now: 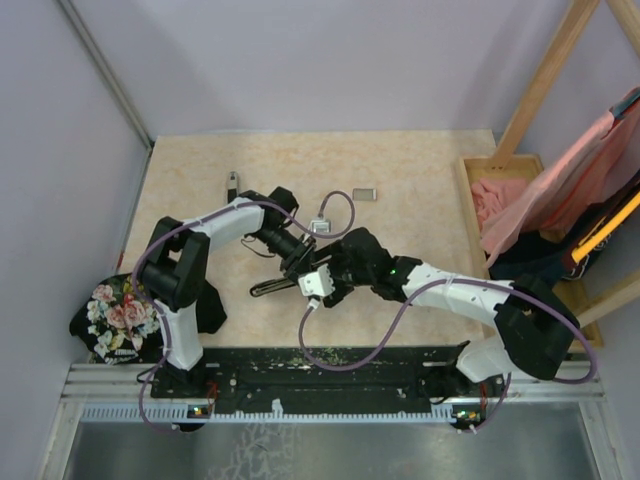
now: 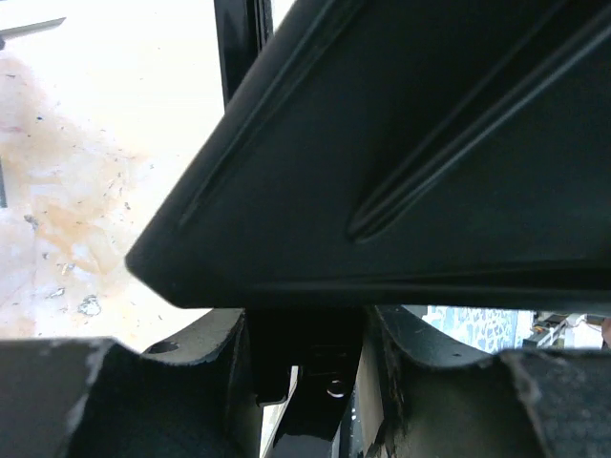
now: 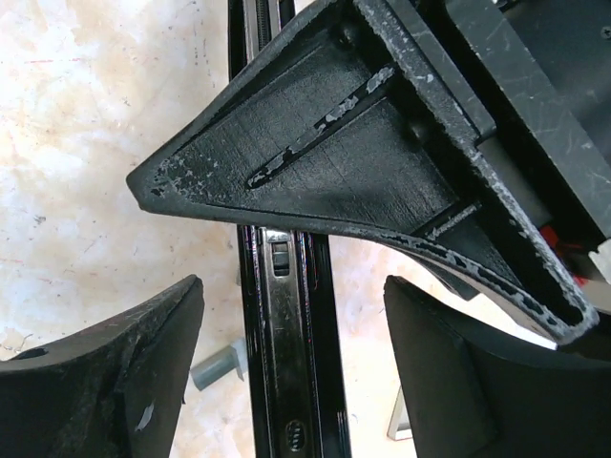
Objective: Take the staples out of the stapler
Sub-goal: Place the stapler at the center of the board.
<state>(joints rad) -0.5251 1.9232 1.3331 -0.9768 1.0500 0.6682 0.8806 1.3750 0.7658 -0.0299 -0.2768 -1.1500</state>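
The black stapler (image 1: 272,288) is held up above the table in the middle, its open metal magazine rail (image 3: 286,363) running up the right wrist view. My left gripper (image 1: 297,262) is shut on the stapler's far end, and a glossy black part (image 2: 315,420) sits pinched between its fingers. My right gripper (image 3: 291,315) is open and straddles the rail, one finger on each side, without touching it. A short grey strip of staples (image 3: 218,364) lies on the table just left of the rail. Another grey piece (image 3: 401,420) shows by the right finger.
A small box (image 1: 365,194) and a thin dark bar (image 1: 232,185) lie toward the back of the table. The small pale item (image 1: 320,226) behind the grippers is a wrist camera on its cable. A wooden tray with pink cloth (image 1: 497,200) stands at the right, and a flowered black bag (image 1: 115,310) at the left.
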